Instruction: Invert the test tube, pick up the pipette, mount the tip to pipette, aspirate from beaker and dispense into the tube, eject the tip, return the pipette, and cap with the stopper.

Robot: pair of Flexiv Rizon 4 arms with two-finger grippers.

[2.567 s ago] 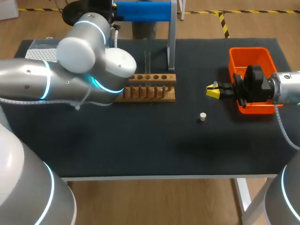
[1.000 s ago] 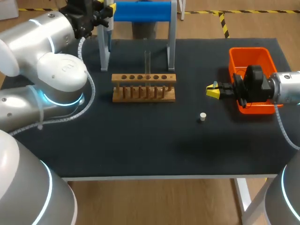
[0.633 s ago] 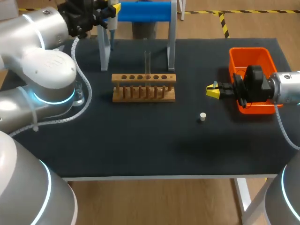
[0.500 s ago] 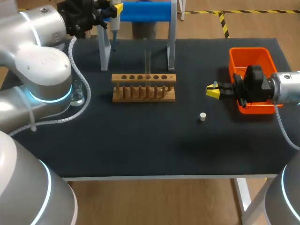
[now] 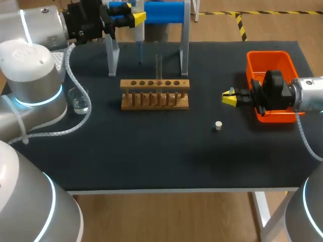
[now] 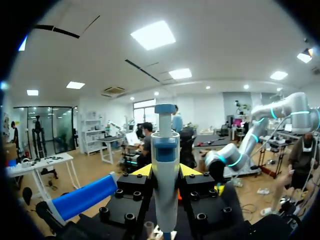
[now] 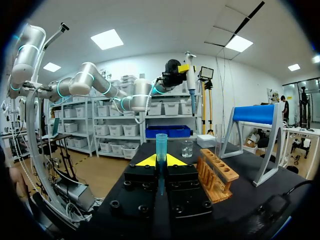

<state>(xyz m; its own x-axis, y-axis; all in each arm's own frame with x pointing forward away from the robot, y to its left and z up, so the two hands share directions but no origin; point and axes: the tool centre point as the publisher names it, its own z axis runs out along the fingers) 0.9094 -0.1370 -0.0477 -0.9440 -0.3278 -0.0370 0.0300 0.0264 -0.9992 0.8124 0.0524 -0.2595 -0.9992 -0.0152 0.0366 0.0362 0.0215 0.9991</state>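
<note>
Right, nearest the table's front edge, the stopper [image 5: 218, 125] sits loose on the mat, not yet called for. Just past it my right gripper [image 5: 228, 98] hangs level in front of the orange bin [image 5: 270, 56], fingers pointing toward the middle and clenched on the small blue tip for the pipette. That arm is well apart from the pipette.

On to the wooden rack [image 5: 155, 94], mid-table, with the beaker [image 5: 79, 100] off on my left side. The test tube [image 5: 158, 65] stands upright in the rack's back row.

Now the one that matters! Beyond the rack, my left gripper [image 5: 133, 15] is clamped on the pipette [image 6: 165, 165], wrist turned level from the far left corner, so the pipette hangs straight down from my fingers. Its bare nozzle [image 5: 140, 54] points at the mat just beside the tube, on the beaker side, near the blue-topped stand [image 5: 184, 45].

So the two long axes are upright and parallel, with the tube a short way toward my right from the nozzle. I judge this is the approach to mount the tip. The nozzle must travel sideways over the tip in my right gripper, then press down into it. Whether the nozzle is already above the tube's rim, I cannot tell. My left arm is clearly the nearer one.
</note>
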